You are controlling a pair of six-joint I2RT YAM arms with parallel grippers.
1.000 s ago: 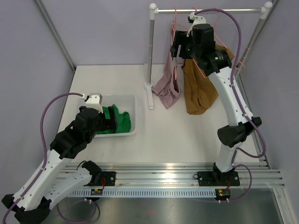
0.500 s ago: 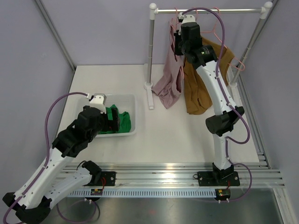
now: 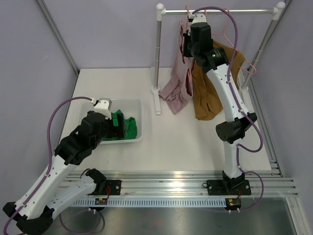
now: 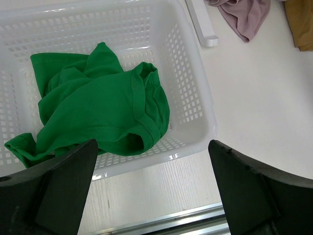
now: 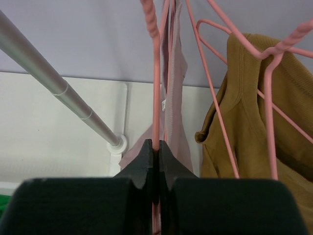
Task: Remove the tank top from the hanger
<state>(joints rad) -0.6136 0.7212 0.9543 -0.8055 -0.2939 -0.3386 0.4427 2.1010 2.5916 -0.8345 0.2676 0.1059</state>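
Though walls (image 3: 107, 34) are lilac, table (image 3: 186, 142) white.

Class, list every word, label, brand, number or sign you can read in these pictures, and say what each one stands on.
No text can be read in any view.
White tag on the mauve tank top: too small to read.
Small boards with red spots, top view: too small to read.
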